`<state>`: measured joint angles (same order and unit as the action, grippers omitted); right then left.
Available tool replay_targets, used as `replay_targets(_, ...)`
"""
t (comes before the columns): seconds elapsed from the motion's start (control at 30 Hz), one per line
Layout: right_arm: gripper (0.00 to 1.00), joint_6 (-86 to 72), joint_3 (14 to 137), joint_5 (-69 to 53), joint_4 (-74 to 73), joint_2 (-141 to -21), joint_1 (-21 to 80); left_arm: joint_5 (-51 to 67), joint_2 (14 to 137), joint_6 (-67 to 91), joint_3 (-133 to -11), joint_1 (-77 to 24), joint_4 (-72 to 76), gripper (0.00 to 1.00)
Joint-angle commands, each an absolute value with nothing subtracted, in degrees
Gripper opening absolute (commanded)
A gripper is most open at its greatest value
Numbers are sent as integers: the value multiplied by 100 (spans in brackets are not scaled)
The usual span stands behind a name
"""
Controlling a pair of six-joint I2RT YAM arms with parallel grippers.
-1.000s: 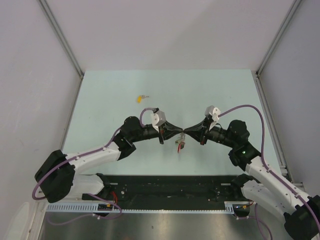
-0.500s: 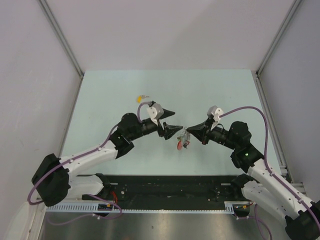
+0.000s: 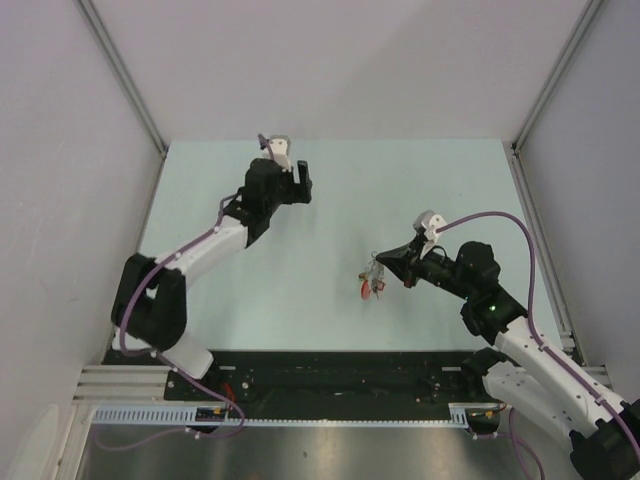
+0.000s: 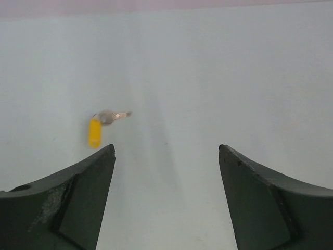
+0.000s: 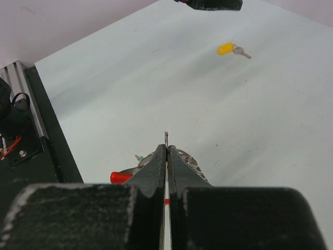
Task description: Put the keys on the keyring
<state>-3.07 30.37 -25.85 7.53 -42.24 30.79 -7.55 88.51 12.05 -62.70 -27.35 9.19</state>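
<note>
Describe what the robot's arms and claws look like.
The left arm and right arm have white links and black joints, each trailing a purple cable. The left claw and right claw have dark, tapered, wedge-shaped fingers. A small green light glows on the right arm.

Matt table (image 3: 400,190), plastic-tagged metal key (image 4: 96,130)

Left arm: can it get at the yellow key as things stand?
Probably yes. The left gripper is open above the table, and the yellow key lies alone just ahead, slightly off toward one finger, with nothing between. The right gripper, shut on the keyring, is well clear.
</note>
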Motion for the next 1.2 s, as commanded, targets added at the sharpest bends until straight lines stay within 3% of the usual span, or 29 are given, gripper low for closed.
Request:
replay_targets(0.0, 0, -237, 3305, -2522, 958, -4236, 3111, -1231, 9797, 2064, -6942, -2260, -193, 83)
replay_targets(0.33, 0, -185, 3305, -2461, 870, -4263, 3120, -538, 11336, 2540, -7901, -1513, -422, 67)
replay_targets(0.77, 0, -149, 3305, -2426, 791, -4271, 3138, 281, 12392, 2637, -8789, -1125, -923, 46)
replay_targets(0.87, 0, -141, 3305, -2408, 791, -4280, 3138, 422, 12524, 2637, -8850, -1107, -975, 37)
replay_targets(1.0, 0, -141, 3305, -2408, 817, -4307, 3129, 650, 12472, 2628, -8772, -1099, -1002, 16)
replay_targets(1.17, 0, -149, 3305, -2452, 852, -4315, 3138, 826, 11885, 2654, -8010, -1116, -932, 2)
